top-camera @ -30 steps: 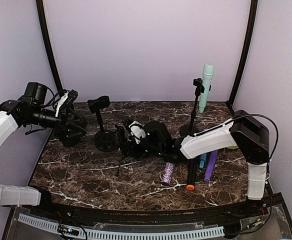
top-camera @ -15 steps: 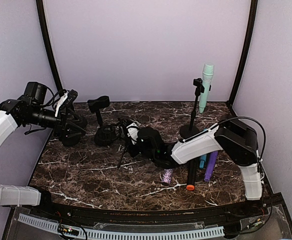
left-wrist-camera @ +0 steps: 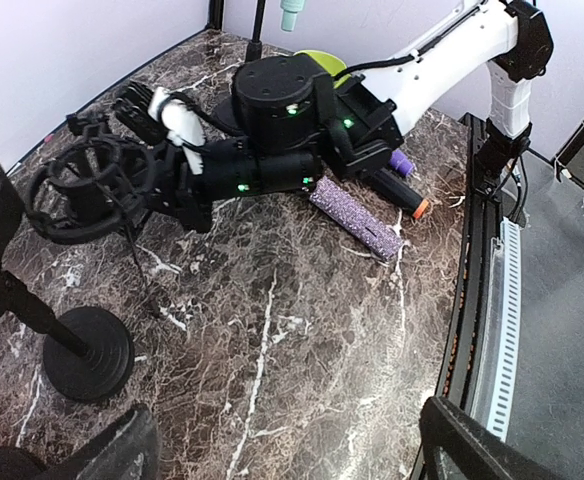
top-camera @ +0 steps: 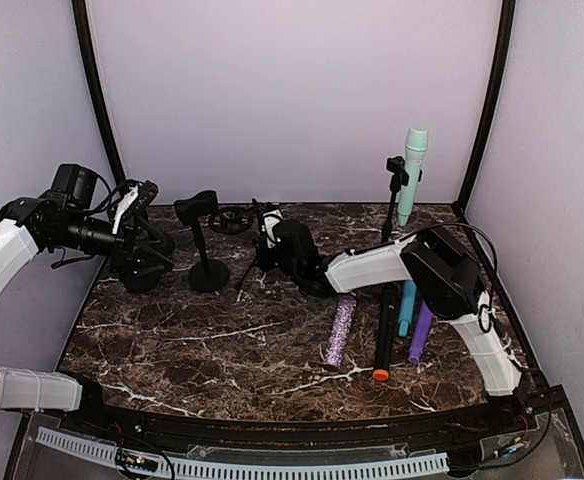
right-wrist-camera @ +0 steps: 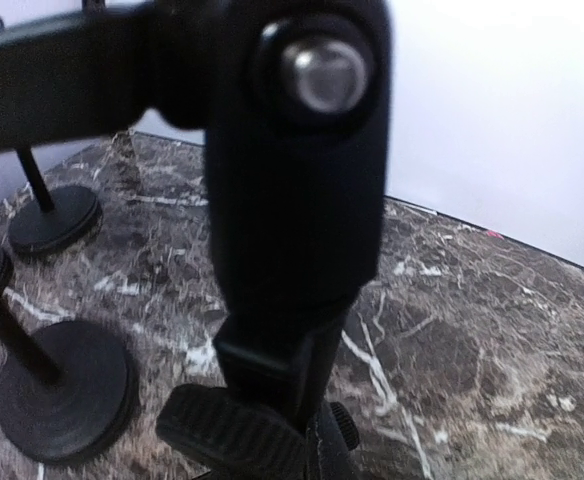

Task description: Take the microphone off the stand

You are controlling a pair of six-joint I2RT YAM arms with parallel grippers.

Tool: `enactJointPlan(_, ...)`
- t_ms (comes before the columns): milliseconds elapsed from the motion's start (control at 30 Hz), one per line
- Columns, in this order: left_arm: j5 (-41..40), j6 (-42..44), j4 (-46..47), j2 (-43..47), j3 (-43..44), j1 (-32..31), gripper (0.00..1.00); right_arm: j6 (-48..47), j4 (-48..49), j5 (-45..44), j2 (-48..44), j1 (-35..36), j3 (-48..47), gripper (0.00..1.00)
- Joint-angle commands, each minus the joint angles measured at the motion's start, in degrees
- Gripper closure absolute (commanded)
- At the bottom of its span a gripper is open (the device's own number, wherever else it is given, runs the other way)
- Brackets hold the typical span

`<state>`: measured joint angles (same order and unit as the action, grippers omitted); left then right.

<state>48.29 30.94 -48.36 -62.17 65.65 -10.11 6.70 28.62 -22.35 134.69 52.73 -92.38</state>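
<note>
You have soft, even, lilac-tinted light with only faint shadows on the dark desk (top-camera: 172, 340), sharp top and left wrist views, and a right wrist view where the close black mount (right-wrist-camera: 292, 200) blurs.

Free tabletop (top-camera: 222, 345) nearside; stands (top-camera: 208, 272) behind

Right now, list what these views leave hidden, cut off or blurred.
- Right wrist view: the tripod stand, blurred against the lens, hides the right hand and its grip.
- Left wrist view: the top edge cuts off the teal microphone.
- Left wrist view: the right arm covers most of a green object; unidentifiable.
- Top view: that arm overlaps the blue microphone.
</note>
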Motion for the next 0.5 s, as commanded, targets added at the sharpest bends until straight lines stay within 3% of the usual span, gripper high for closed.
enactJointPlan(0,-0.12,1.08,0.1,-0.46,0.72,0.49,0.08,8.77,-10.54,4.8,7.17,-2.45,-15.38,1.0)
enactJointPlan(100,0.32,0.76,0.17,-1.21,0.87,0.72,0.08,12.13,-12.17,7.21,10.86,-2.67,-20.9,0.94)
enactJointPlan(167,0.54,0.95,0.03,-1.45,1.03,0.87,0.08,13.26,-10.86,8.52,11.73,-2.72,-21.49,0.81)
enactJointPlan(333,0.25,1.88,-0.74,-1.68,1.75,1.05,0.08,14.28,-6.81,8.75,10.67,-2.62,-17.56,0.61)
enactJointPlan(467,0.34,1.65,-0.95,-1.4,1.64,1.07,0.08,11.76,-5.31,7.37,8.43,-2.1,-13.39,0.37)
